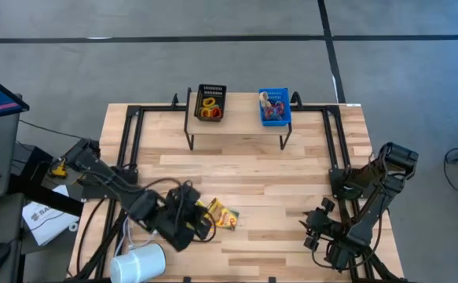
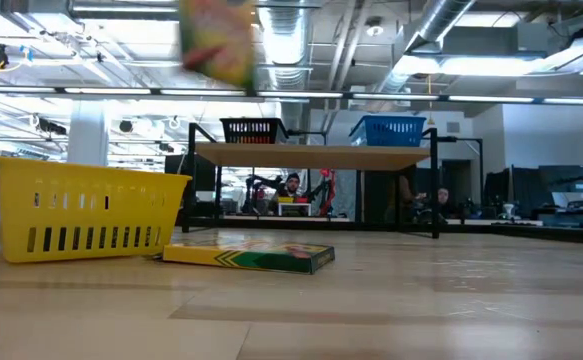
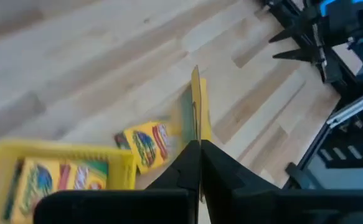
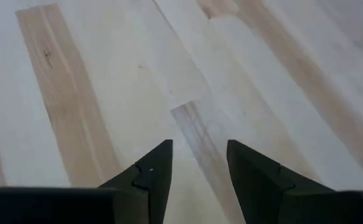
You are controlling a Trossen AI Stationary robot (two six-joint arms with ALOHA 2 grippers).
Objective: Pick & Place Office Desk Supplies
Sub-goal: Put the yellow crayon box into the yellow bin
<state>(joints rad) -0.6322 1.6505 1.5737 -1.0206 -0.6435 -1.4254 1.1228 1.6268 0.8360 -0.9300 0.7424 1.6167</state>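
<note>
Wooden tabletop (image 1: 252, 177) and what rests on it

I see a crayon box (image 2: 248, 256) lying flat beside the yellow bin (image 2: 81, 208), a white cylinder (image 1: 138, 263) at the near edge, and a raised shelf (image 1: 236, 122) at the back carrying a black bin (image 1: 210, 103) and blue bin (image 1: 275, 108).

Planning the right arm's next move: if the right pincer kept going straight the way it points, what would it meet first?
Probably only the bare wooden table. The right pincer is open and aims down at empty planks; no supplies show in its path, though depth is unclear.

Open tabletop (image 1: 276, 185) mid-table; raised shelf (image 1: 236, 126) with bins across the far edge.
</note>
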